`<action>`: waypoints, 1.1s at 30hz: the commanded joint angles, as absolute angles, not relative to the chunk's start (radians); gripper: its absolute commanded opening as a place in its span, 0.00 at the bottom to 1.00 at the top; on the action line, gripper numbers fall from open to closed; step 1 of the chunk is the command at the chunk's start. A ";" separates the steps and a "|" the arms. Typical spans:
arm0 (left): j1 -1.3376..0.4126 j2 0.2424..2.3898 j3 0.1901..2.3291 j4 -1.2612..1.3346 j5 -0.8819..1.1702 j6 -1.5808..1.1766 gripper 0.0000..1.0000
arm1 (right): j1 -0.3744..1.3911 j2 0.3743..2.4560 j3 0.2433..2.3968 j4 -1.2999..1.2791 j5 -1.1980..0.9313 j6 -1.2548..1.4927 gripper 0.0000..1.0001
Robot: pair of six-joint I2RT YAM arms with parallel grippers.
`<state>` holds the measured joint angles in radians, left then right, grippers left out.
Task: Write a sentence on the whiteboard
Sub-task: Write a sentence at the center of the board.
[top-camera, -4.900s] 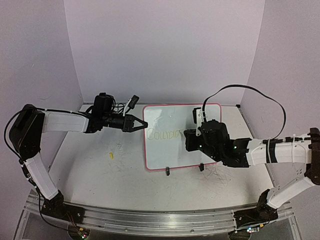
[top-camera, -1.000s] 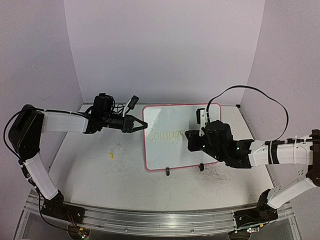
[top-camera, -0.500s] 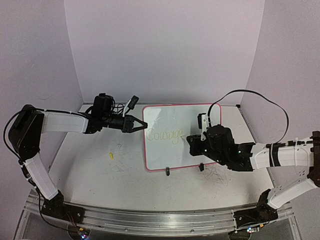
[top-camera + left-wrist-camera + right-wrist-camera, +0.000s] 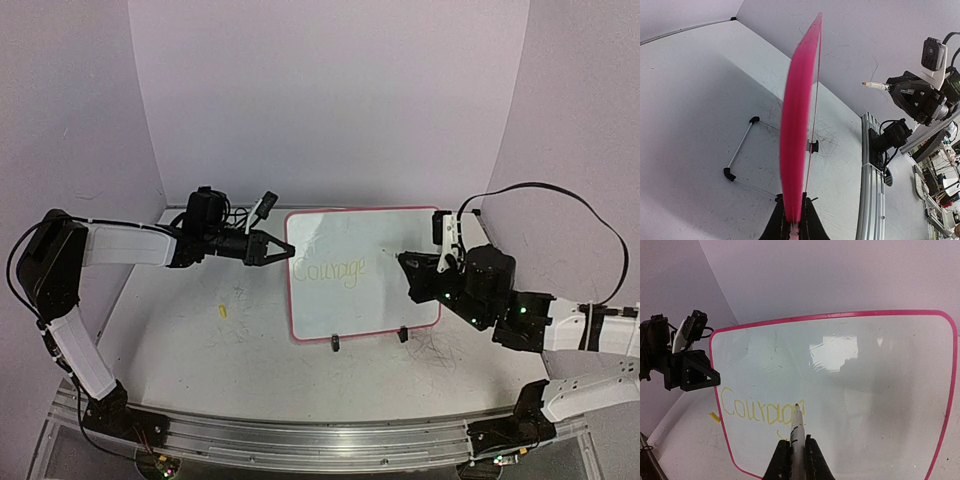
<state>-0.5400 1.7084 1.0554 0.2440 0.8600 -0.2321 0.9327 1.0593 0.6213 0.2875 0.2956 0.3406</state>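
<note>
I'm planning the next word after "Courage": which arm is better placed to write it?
Right. The right jaws hold the marker, tip aimed at the end of the sentence on the whiteboard. The left jaws are clamped on its rim, so that arm is occupied.

Our left arm: stretched in from the left, forearm roughly level.
Our left gripper (image 4: 285,249): pinched onto the left rim of the whiteboard (image 4: 390,235).
Our right arm: folded low, wrist pointing left.
Our right gripper (image 4: 797,445): clamped around a marker (image 4: 796,422).
</note>
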 commanded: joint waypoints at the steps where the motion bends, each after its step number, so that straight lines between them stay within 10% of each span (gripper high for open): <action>1: -0.540 1.675 1.056 0.264 0.808 -0.174 0.03 | 0.921 1.036 0.613 0.313 0.325 0.221 0.00; 24: -0.481 1.660 1.120 0.227 0.744 -0.280 0.66 | 0.920 1.032 0.660 0.210 0.316 0.215 0.00; 33: -0.456 1.742 1.261 0.204 0.734 -0.320 0.73 | 0.920 1.078 0.697 0.209 0.313 0.192 0.00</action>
